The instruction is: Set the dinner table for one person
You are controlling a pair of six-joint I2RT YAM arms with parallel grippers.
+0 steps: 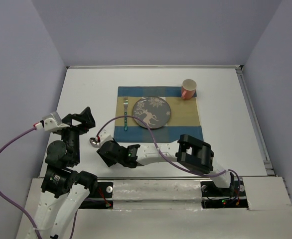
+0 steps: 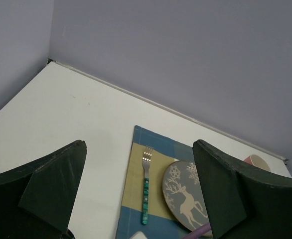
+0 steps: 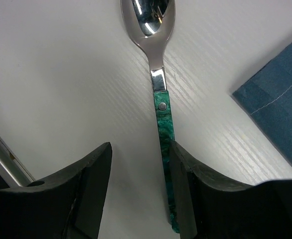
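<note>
The dinner table (image 1: 86, 94) bore a checked placemat (image 3: 280, 99) just beside your right gripper (image 3: 141, 167), which stood open astride the spoon (image 3: 162, 107), whose handle lay close against one finger. Centring before closing looked wise. Your left gripper (image 2: 139, 149) hung wide, idle.

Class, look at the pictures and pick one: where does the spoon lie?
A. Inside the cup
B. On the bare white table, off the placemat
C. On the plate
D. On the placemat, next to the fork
B: the right wrist view shows the spoon lying flat on the white dinner table, with the corner of the blue placemat apart from it to one side.
</note>
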